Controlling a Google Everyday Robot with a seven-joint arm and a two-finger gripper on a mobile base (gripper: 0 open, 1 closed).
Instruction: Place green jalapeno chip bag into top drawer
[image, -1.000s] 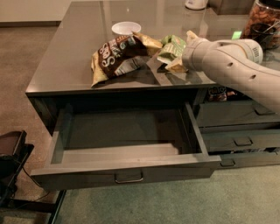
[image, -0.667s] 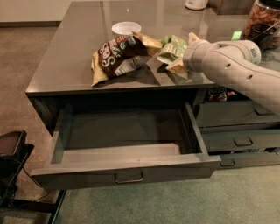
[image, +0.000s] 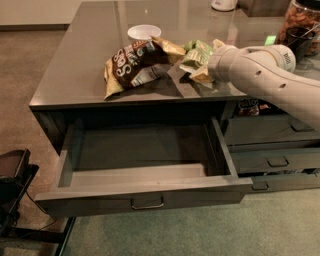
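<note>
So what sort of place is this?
Probably an office snack corner: a brown chip bag on the counter, a jar of snacks, carpet. The robot's hand is at the green jalapeno chip bag, above the open top drawer.

We see the top drawer (image: 145, 197) pulled out, open from above; our gripper (image: 209, 70) sits at the green jalapeno chip bag (image: 196, 53), the brown chip bag (image: 134, 62) crowding beside it (white cup (image: 144, 32) behind)

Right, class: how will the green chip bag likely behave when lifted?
Crumpled foil suggests the green chip bag is floppy and light. Its glossy skin may be slippery. The end effector sits at it on the tabletop.
</note>
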